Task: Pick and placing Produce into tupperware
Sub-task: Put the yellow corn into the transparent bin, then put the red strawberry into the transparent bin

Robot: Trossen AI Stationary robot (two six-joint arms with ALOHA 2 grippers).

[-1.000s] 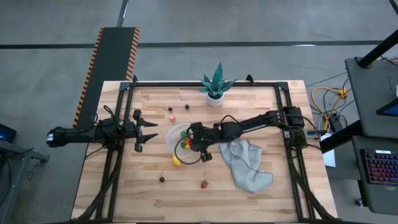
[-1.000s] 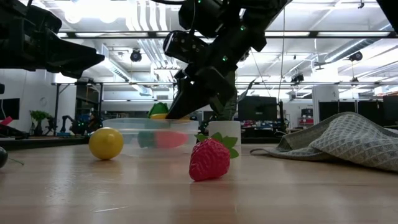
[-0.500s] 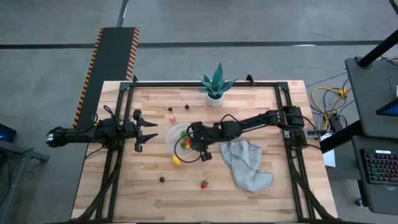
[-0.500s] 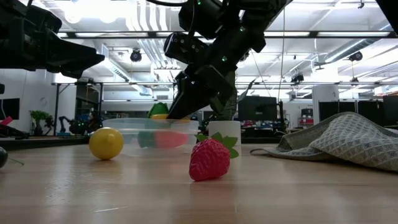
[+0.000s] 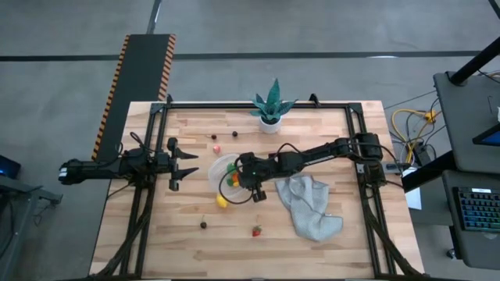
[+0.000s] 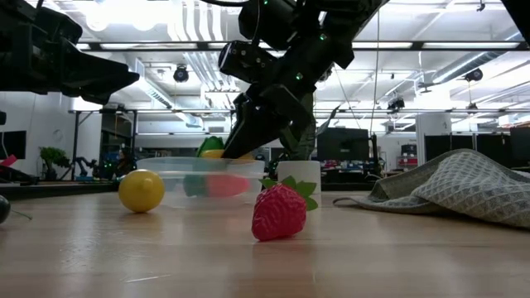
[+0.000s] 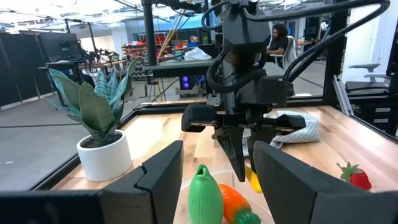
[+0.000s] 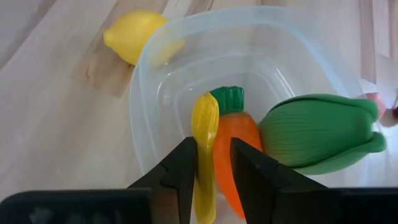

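Observation:
The clear tupperware (image 5: pixel 222 173) stands mid-table; in the right wrist view its rim (image 8: pixel 140 93) rings an orange carrot (image 8: pixel 239 140) and a ribbed green vegetable (image 8: pixel 317 130). My right gripper (image 5: pixel 236 179) hangs over the tupperware, pointing down into it, part open and opening around a long yellow piece (image 8: pixel 205 121). Loose produce lies on the wood: a lemon (image 5: pixel 221 201) beside the tupperware, a strawberry (image 5: pixel 256 230), a dark piece (image 5: pixel 204 225), and small pieces (image 5: pixel 216 147) toward the far edge. My left gripper (image 5: pixel 187 164) waits open at the table's left, above the wood. My right gripper has the long yellow piece (image 8: pixel 206 155) between its two fingers, coming from above and pointing down into the tupperware. The piece runs along the fingers, and its free end (image 8: pixel 205 102) reaches toward the tupperware's floor beside the carrot. Whether it rests there I cannot tell.
A spiky plant in a white pot (image 5: pixel 271 111) stands at the far edge. A crumpled grey cloth (image 5: pixel 308 204) lies right of the tupperware, under my right arm. In the low view the strawberry (image 6: pixel 280 211) and lemon (image 6: pixel 142 190) sit nearer than the tupperware (image 6: pixel 199 182).

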